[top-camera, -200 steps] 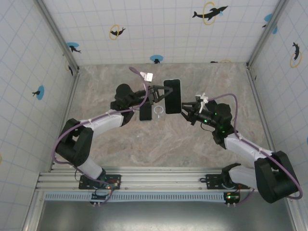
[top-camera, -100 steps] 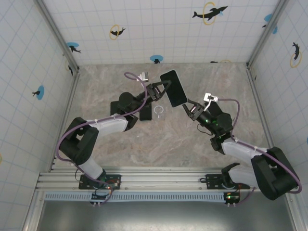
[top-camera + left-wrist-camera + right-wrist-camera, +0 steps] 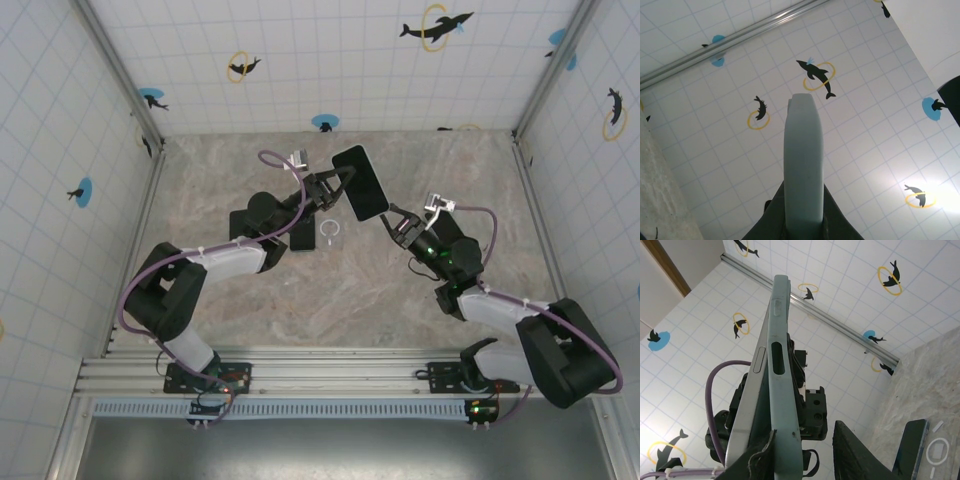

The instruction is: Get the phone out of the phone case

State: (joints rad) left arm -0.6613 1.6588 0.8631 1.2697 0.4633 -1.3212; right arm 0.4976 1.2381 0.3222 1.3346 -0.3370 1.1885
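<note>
The phone case (image 3: 360, 183), with the phone (image 3: 751, 390) in it, is held up in the air over the middle of the table (image 3: 230, 290), tilted and well clear of the surface; it is judged to be raised between the two arms so that one side can be gripped firmly while the other side is worked loose. The left gripper (image 3: 338, 190) is clenched on the case; in the left wrist view the pale case is seen edge-on and upright, pinched at its lower end between the dark fingers (image 3: 765, 222). The right gripper (image 3: 392, 218) is spread fairly wide and grasps nothing; one finger (image 3: 762, 455), its padding torn, is pressed against the lower end of the case, while the other finger (image 3: 860, 450) is kept apart from it with a plain gap between. In the right wrist view the silver edge of the phone is seen just beside the pale green rim, seemingly parted from it toward the bottom; the phone is judged not yet out. A dark flat slab (image 3: 300, 236) and a white ring (image 3: 330, 230) are left lying on the table below.
</note>
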